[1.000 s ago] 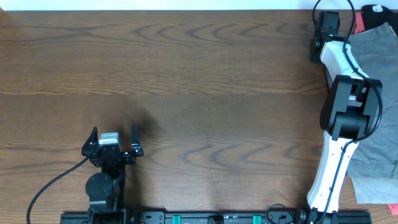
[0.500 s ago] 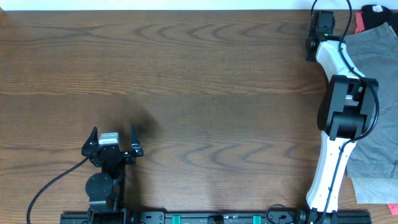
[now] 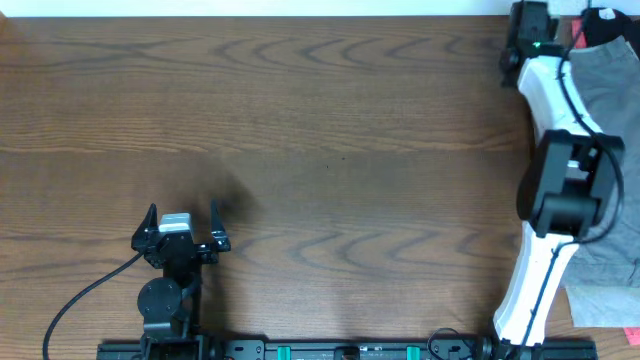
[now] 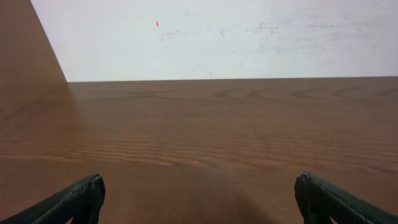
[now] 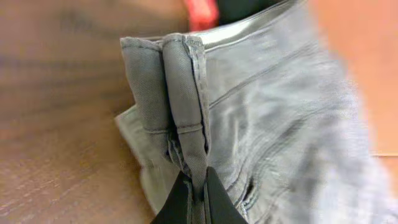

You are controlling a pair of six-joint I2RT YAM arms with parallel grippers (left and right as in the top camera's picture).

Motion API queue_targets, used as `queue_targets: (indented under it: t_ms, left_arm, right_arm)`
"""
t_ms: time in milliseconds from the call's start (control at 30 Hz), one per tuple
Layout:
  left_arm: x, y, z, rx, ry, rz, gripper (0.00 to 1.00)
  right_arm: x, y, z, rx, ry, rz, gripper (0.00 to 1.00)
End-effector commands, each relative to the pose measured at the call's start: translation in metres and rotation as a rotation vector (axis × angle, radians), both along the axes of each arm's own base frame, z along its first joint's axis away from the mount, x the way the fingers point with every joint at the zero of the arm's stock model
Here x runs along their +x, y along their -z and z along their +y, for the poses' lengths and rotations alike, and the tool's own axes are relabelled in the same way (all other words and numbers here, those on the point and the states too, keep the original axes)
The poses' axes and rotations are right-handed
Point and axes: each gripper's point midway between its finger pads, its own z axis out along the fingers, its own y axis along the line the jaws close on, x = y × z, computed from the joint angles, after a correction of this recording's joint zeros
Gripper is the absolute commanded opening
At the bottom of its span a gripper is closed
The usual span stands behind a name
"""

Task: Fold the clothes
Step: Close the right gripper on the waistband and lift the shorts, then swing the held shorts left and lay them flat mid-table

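Overhead, left fingers [image 3: 214, 224]: spread over bare tabletop [image 3: 330, 150], well apart from the clothes.
Overhead, grey shorts [image 3: 605, 95]: at the far right edge, partly under your right arm [image 3: 548, 90]. From here you cannot tell the state of the right fingers.
Left wrist, left fingers [image 4: 78, 199]: wide apart, with only tabletop between them.
Right wrist, right fingers [image 5: 186, 202]: pressed together, pinching a bunched seamed edge of the grey shorts [image 5: 273, 124]. A red item [image 5: 200, 11] lies beyond the tips.
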Motion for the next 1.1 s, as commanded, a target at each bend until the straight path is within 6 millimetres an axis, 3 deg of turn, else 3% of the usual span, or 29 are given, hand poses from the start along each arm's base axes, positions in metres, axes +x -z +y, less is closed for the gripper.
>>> queue_targets:
  t_ms: [0,133,300,467,600,767,900,1067]
  left_arm:
    - [-0.001,0.018,0.005,-0.006,-0.030,0.049,0.98]
    - [-0.001,0.018,0.005,-0.006,-0.030,0.049,0.98]
    - [-0.001,0.018,0.005,-0.006,-0.030,0.049,0.98]
    - [-0.001,0.018,0.005,-0.006,-0.030,0.049,0.98]
    - [-0.001,0.018,0.005,-0.006,-0.030,0.049,0.98]
    - [-0.001,0.018,0.005,-0.006,-0.030,0.049,0.98]
    - [-0.001,0.018,0.005,-0.006,-0.030,0.049,0.98]
    - [-0.001,0.018,0.005,-0.006,-0.030,0.049,0.98]
  right_arm:
    - [-0.001,-0.069,0.007,-0.015,0.023,-0.139,0.01]
    - [0.000,-0.088,0.032,0.051,-0.051,-0.166,0.01]
    - [0.006,-0.102,0.092,0.164,-0.206,-0.187,0.01]
    - [0.007,-0.110,0.168,0.216,-0.359,-0.186,0.01]
    - [-0.002,-0.099,0.255,0.360,-0.558,-0.138,0.01]
    - [-0.036,-0.087,0.374,0.623,-0.772,-0.072,0.01]
    - [-0.084,-0.070,0.466,0.780,-0.903,0.031,0.01]
    - [-0.140,-0.058,0.540,0.843,-0.975,0.113,0.01]
